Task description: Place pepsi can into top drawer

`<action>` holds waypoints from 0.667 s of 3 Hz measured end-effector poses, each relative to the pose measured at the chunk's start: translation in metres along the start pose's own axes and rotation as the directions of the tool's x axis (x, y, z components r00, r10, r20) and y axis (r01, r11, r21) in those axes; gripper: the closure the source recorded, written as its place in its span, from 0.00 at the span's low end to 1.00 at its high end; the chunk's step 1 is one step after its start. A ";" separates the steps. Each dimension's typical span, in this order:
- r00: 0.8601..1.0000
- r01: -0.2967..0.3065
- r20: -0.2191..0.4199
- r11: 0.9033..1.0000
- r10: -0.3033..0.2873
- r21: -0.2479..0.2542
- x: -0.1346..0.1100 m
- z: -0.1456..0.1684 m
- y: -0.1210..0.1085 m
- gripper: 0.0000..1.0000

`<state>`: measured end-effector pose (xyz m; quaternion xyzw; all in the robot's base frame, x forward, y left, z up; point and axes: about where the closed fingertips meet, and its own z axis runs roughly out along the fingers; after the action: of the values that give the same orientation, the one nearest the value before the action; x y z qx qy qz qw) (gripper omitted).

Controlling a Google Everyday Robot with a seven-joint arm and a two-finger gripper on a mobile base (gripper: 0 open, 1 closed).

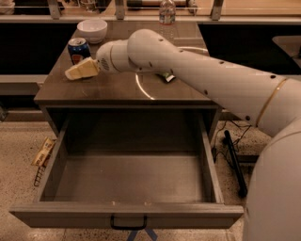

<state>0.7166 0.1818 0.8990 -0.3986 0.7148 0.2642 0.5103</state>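
The pepsi can stands upright at the back left of the cabinet top, dark blue with a silver top. My gripper is at the end of the white arm, just in front of the can and slightly below it in the camera view, close to the cabinet top. It holds nothing that I can see. The top drawer is pulled wide open below the cabinet top. Its flat grey-brown bottom is bare and its black handle is at the front.
A white bowl sits behind the can. A clear water bottle stands at the back. A green packet lies mid-top, mostly hidden by the arm. A snack bag lies on the floor to the left, and cables lie to the right.
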 end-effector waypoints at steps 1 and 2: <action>1.000 0.004 0.020 1.000 -0.004 0.015 -0.004 0.022 -0.011 0.00; 0.998 0.014 0.059 1.000 -0.015 0.016 -0.020 0.047 -0.017 0.00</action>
<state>0.7583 0.2158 0.9027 -0.3919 0.6986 0.2663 0.5361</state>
